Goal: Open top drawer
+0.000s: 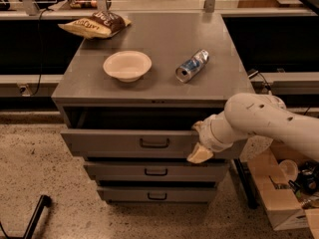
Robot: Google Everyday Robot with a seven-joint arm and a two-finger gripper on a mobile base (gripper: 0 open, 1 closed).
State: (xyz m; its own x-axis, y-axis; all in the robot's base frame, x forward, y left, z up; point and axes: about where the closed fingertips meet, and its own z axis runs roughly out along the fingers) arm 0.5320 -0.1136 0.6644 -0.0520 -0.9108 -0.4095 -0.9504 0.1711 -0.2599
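my gripper (198, 141) is sitting against the right end of the top drawer (119, 142), well right of its handle (154, 143). its two tan fingers (200, 154) are standing spread apart, one by the front's upper edge and one by its lower edge, and they are clamping the front between them. i cannot tell whether the upper one is hooking over the edge. my arm (269, 121) is reaching in from the right. the top drawer is standing partly out of the bench (164, 39), showing a dark gap behind its front. two lower drawers (119, 172) are sitting beneath it. on the bench a bowl (127, 65) is resting left of centre, a can (192, 66) is lying on its side to the right, and a bag (94, 25) is lying at the far left corner.
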